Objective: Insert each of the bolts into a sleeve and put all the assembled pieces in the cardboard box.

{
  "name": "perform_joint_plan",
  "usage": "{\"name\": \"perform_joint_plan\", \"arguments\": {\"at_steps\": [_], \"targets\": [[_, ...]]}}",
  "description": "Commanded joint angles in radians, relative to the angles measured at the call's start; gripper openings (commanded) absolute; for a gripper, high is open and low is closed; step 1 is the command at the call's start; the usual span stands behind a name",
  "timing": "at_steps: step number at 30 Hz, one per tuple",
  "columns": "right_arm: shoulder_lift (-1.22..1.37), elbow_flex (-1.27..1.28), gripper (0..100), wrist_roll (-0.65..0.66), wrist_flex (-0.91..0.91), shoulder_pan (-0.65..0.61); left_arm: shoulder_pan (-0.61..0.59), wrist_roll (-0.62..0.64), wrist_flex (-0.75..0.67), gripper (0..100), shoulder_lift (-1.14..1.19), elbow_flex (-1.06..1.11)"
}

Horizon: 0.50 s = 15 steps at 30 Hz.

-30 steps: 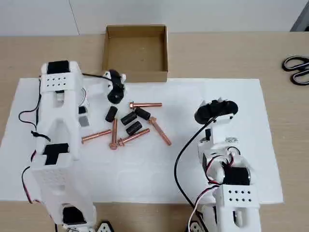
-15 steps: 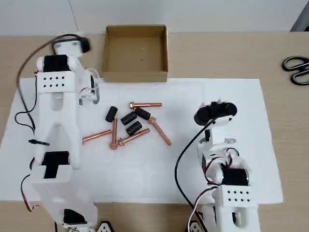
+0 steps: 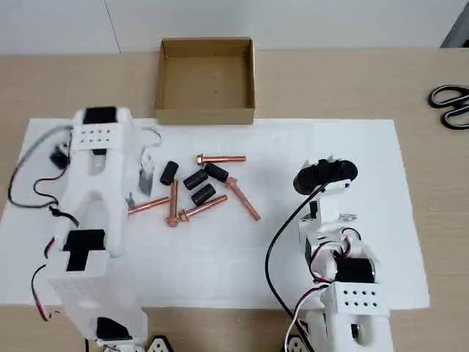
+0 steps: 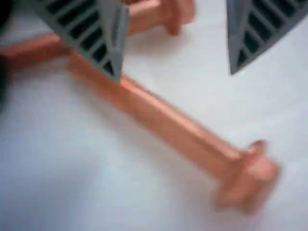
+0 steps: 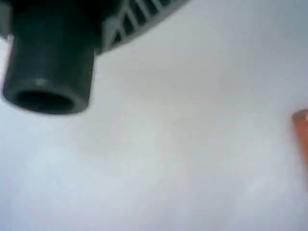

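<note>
The left arm (image 3: pixel 95 191) is at 9 o'clock from the pile of parts in the high view. The left gripper (image 4: pixel 174 72) hangs just over the white paper (image 3: pixel 220 257). Its two grey fingers (image 4: pixel 91 33) are spread wide and hold nothing. The near bolt (image 4: pixel 159 120) lies flat on the paper under them. One finger covers a bit of its shaft, and I cannot tell if they touch.

The left wrist view shows the ribs on the fingers and the near bolt's wide head up close. A second bolt (image 4: pixel 159 12) lies just past it.

The high view shows the whole pile in the middle of the paper. There are five copper bolts and four loose sleeves (image 3: pixel 203 193), all lying flat and close together. The long bolt (image 3: pixel 220 158) is at 12 o'clock in the pile. The slanted bolt (image 3: pixel 242 199) is at 3 o'clock.

The cardboard box (image 3: pixel 157 73) sits on the table (image 3: pixel 366 81) at 12 o'clock from the pile, touching the paper's far edge.

The right gripper (image 3: pixel 326 176) is at 3 o'clock from the pile, well apart from it. In the right wrist view it is closed on the held sleeve (image 5: pixel 48 62), and you can look right into the sleeve's round hole. A sliver of copper (image 5: pixel 302 127) peeks in too, but I cannot tell which bolt it is.

Black scissors (image 3: pixel 451 106) lie on the table at 2 o'clock, far off.
</note>
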Motion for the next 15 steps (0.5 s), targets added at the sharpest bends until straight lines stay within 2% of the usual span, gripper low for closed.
{"name": "perform_joint_plan", "arguments": {"at_steps": [1, 5, 11, 15], "targets": [[-0.018, -0.006, 0.7, 0.011, -0.019, 0.005, 0.003, 0.044, 0.020, 14, -0.068, 0.068], [-0.018, -0.006, 0.7, 0.011, -0.021, 0.005, 0.002, 0.054, 0.020, 14, -0.068, 0.074], [-0.018, -0.006, 0.7, 0.011, -0.021, 0.005, 0.005, 0.187, 0.018, 14, -0.068, 0.071], [-0.018, -0.006, 0.7, 0.011, -0.019, 0.005, 0.044, 0.203, 0.018, 14, -0.068, 0.071]]}}
